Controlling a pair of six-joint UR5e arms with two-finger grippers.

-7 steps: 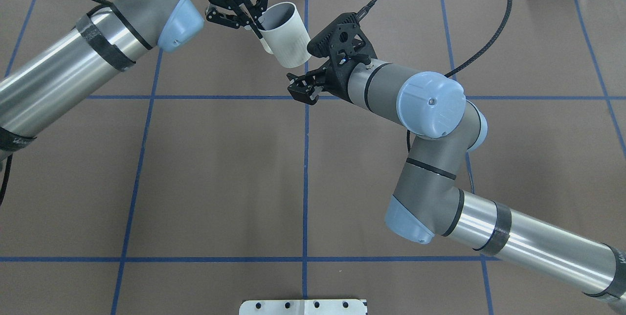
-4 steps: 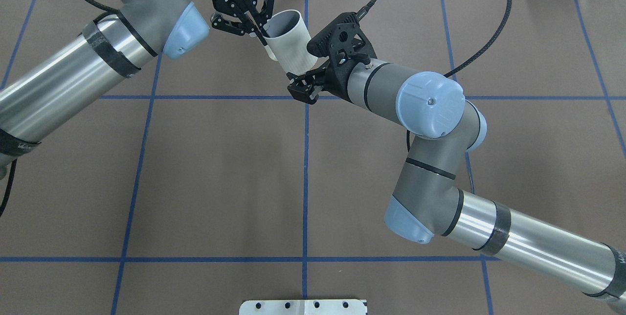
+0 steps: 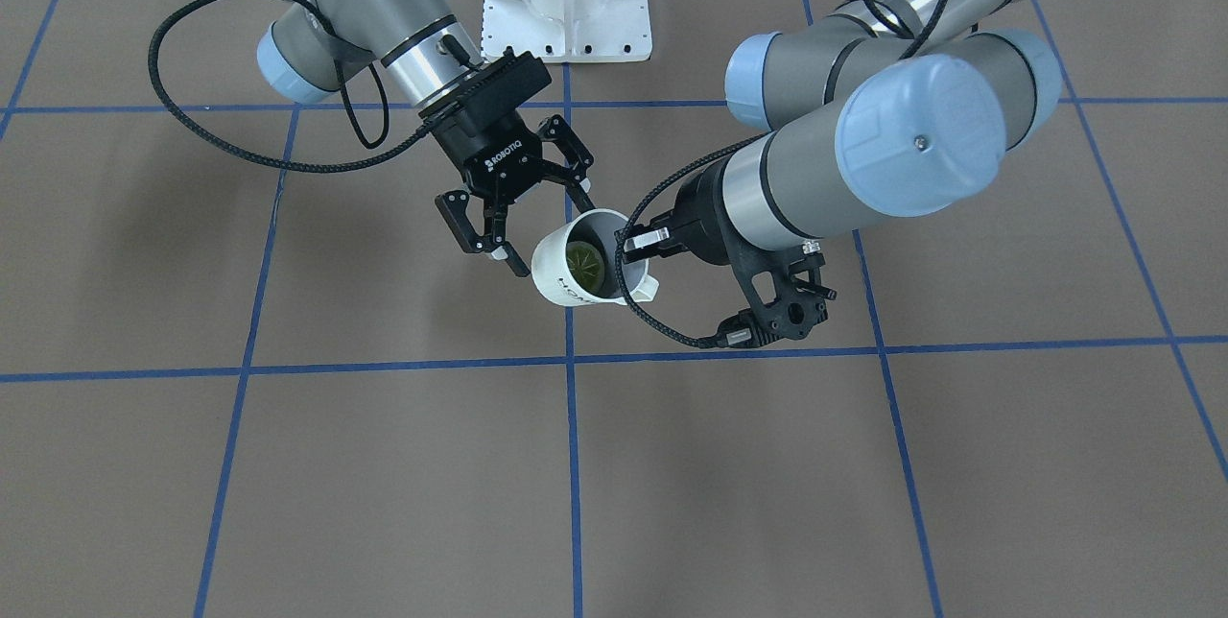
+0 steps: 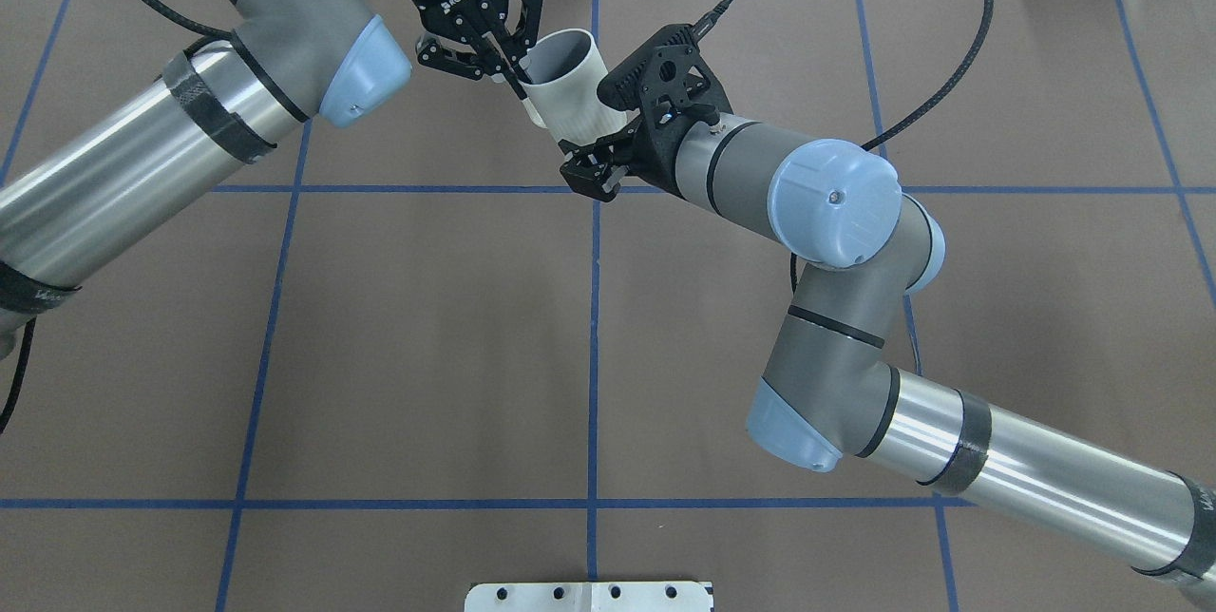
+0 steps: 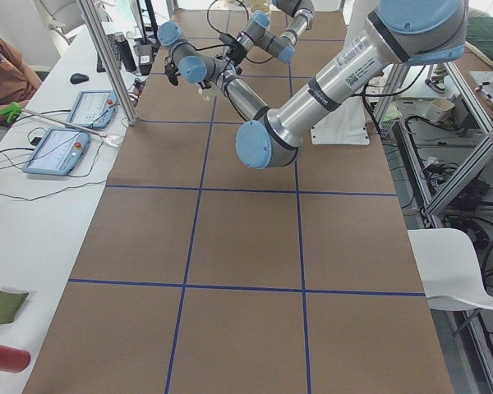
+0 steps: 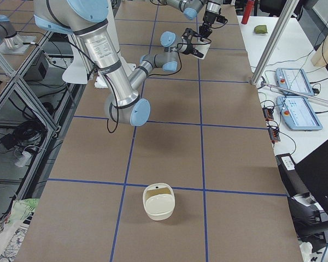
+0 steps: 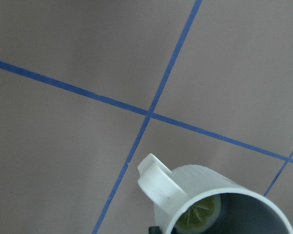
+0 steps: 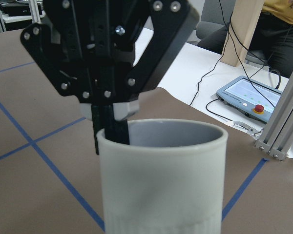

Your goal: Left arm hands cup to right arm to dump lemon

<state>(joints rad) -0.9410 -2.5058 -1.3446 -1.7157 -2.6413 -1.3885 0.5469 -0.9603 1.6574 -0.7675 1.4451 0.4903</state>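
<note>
1. Cup boxed in mid-air: left gripper pinches the rim by the handle, right gripper spread wide beside its wall.
2. Left arm and right arm close off the robot's side.
3. Black cable loops in front of the cup.
4. Open mat on the operators' side; approach free there.
5. White bowl well apart, at the table's right end.

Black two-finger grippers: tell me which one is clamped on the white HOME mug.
The left gripper, pointing down from above: it pinches the rim of the white cylindrical mug, one finger inside. The right gripper is spread open beside the mug, gripping nothing.
</note>
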